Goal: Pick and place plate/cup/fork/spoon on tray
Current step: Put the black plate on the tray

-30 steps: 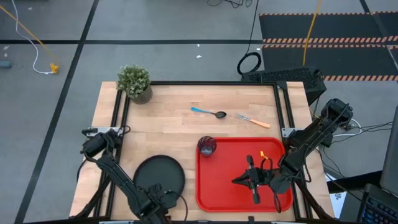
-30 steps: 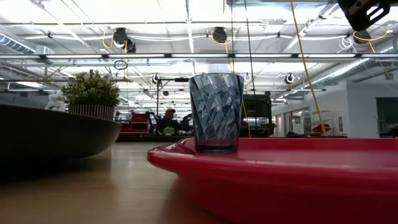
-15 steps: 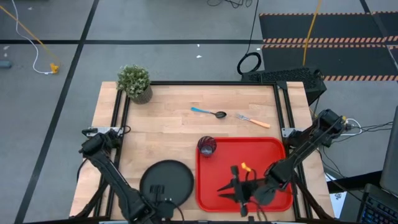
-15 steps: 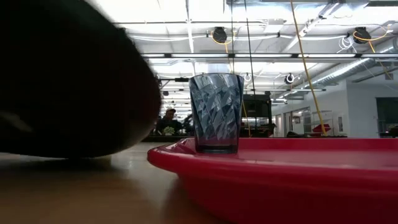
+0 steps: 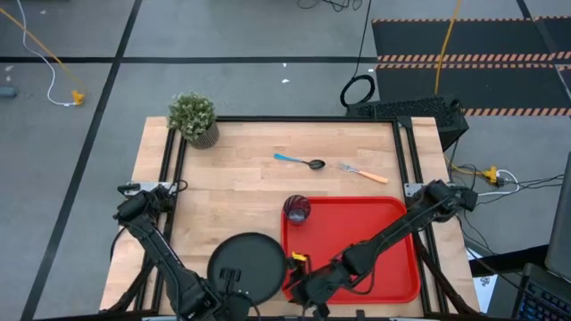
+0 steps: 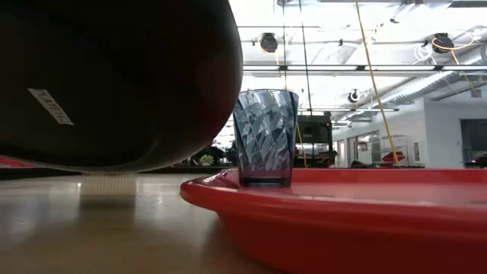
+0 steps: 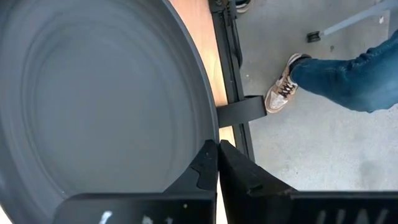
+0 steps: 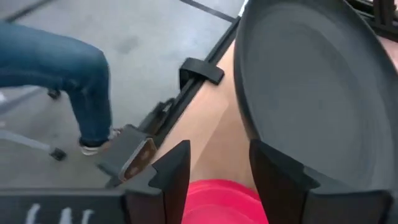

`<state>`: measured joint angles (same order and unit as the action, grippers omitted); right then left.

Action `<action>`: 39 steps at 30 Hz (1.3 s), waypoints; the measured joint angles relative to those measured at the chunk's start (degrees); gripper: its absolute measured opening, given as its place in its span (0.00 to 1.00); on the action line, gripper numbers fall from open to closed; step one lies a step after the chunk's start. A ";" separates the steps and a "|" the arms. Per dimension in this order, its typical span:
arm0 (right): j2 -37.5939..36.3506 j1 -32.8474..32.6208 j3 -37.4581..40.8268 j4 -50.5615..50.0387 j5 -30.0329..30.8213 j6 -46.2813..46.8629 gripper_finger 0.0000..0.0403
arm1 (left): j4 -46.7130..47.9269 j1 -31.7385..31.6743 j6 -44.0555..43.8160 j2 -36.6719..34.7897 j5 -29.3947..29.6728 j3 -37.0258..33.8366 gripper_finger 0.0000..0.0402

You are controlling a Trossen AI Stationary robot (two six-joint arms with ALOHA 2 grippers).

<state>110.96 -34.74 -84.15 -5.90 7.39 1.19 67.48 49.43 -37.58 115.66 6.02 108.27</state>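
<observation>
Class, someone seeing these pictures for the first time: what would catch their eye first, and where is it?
The red tray fills the table's near right part, with the cup upright in its far left corner. Just left of it, the black plate is lifted off the table, pinched at its rim by the left gripper. The right gripper, open, reaches across the tray toward the plate.

Bright, even light comes from ceiling strip lamps, which glare white in the low view. There the near plate is a dark, blurred mass; the cup is sharp. Shadows on the table are soft.
</observation>
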 joint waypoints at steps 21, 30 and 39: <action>1.42 2.27 -1.61 -1.21 -0.04 -8.79 0.31 | 0.03 0.07 1.62 0.00 0.26 0.00 0.00; 2.41 3.56 -1.60 -2.70 -0.04 -11.68 0.22 | 0.03 0.07 1.60 0.00 0.50 0.00 0.00; 3.56 4.13 -1.50 -3.40 -0.21 -12.54 0.16 | 0.20 0.09 1.77 0.00 1.57 -0.02 0.00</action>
<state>114.52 -30.61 -85.65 -9.30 7.18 -11.35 67.68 49.52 -35.81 115.66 7.60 108.25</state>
